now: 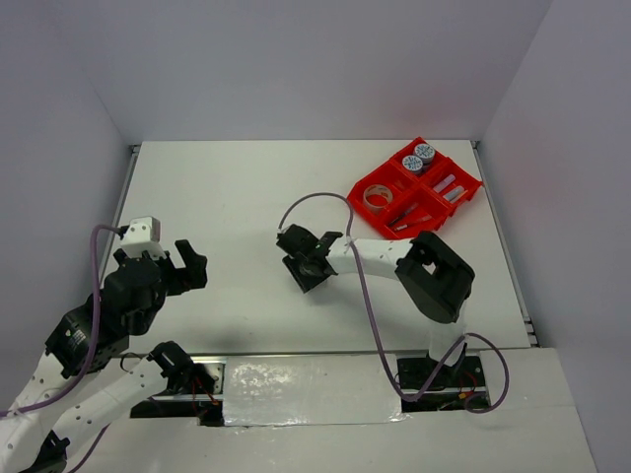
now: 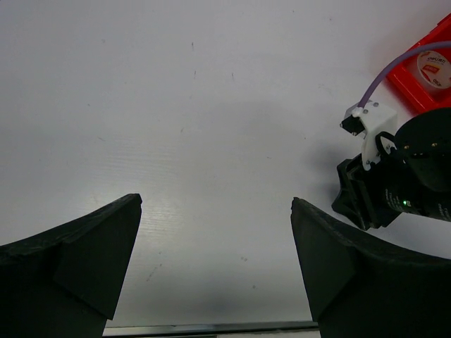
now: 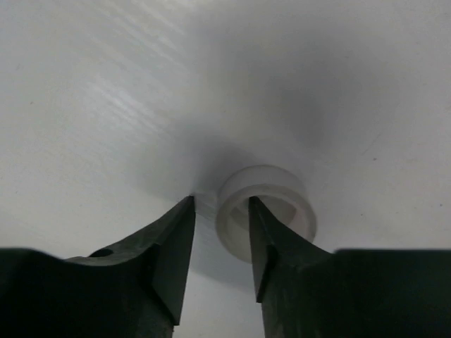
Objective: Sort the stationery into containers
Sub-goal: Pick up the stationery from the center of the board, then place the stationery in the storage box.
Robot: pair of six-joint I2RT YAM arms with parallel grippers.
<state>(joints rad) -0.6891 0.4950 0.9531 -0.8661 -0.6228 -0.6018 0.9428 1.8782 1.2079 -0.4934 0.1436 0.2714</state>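
A small clear tape ring (image 3: 282,184) lies flat on the white table. My right gripper (image 3: 221,199) is down on it and open. One finger (image 3: 264,232) stands inside the ring's hole, the other outside its wall with a small gap. In the top view this gripper (image 1: 306,268) is at the table's middle and hides the ring. My left gripper (image 1: 163,261) is open and empty at the near left, as the left wrist view (image 2: 215,204) shows. The red tray (image 1: 357,187) at the far right holds two patterned tubs (image 1: 419,158), a silvery tape roll (image 1: 378,198), pens (image 1: 419,219) and short tubes (image 1: 449,187).
The right arm's bulky black elbow (image 1: 439,276) sits to the right of the gripper in the top view. Its purple cable (image 1: 315,199) loops over the table. The left wrist view shows the right wrist (image 2: 394,176) and a corner of the tray (image 2: 416,88). Walls enclose the table.
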